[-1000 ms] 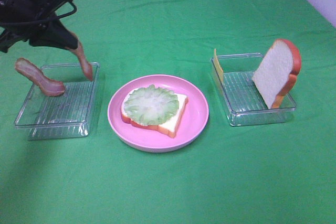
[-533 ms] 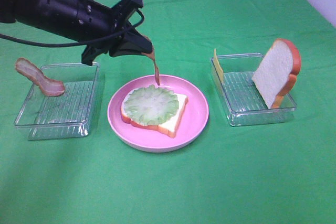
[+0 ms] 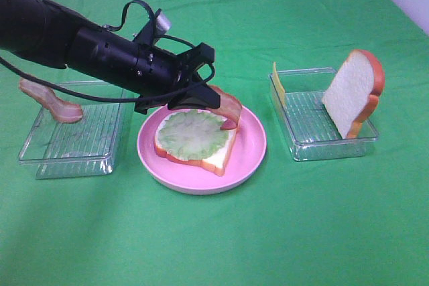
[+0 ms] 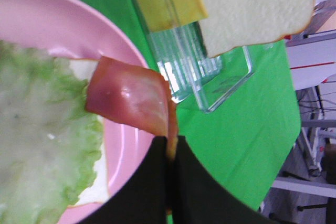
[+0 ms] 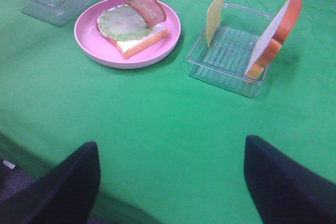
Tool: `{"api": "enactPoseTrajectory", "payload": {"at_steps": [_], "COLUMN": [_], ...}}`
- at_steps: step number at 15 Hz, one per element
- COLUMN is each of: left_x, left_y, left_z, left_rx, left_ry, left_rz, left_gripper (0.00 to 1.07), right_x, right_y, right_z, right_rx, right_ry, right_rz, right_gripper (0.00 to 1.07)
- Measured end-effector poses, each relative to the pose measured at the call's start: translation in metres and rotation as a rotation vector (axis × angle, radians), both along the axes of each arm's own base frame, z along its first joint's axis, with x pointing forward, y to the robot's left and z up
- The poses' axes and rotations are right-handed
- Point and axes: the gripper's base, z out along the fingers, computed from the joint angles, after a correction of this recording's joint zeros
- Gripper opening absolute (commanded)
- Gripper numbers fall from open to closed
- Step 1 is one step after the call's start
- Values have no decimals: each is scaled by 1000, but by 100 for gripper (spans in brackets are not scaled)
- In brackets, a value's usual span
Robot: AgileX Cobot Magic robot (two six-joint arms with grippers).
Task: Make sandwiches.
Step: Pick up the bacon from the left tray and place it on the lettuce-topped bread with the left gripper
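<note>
- Exterior high view: left claw is clamped together on one end of a bacon strip, over the far side of the pink plate.
- Strip runs from the jaws out to the right and down. Its free end looks to be touching the far-right edge of the lettuce, though contact is hard to confirm.
- Lettuce lies flat on a bread slice on the plate, and its centre is left and near of the strip's tip.
- Judgement: the strip needs to go left and nearer before release, or it drapes off the bread edge.
- Left wrist view shows the same: jaws pinched on the strip's thin end.
- Right claw has its fingers wide apart and holds nothing. It hangs at the near side, well apart from the plate, so the left arm is nearer.
</note>
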Motion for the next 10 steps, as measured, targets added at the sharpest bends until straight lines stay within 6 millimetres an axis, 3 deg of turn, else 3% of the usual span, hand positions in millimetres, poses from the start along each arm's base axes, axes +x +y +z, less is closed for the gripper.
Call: {"api": "enactPoseTrajectory", "payload": {"at_steps": [5, 10], "left_x": [5, 11], "left_y": [25, 34], "left_z": [-11, -14], "left_rx": [139, 202], "left_ry": [63, 59], "left_rz": [23, 103], "left_gripper": [0, 0], "right_x": [0, 0], "right_y": [0, 0], "right_z": [0, 0], "right_rx": [0, 0], "right_ry": [0, 0], "right_rz": [0, 0], "right_gripper": [73, 73]}}
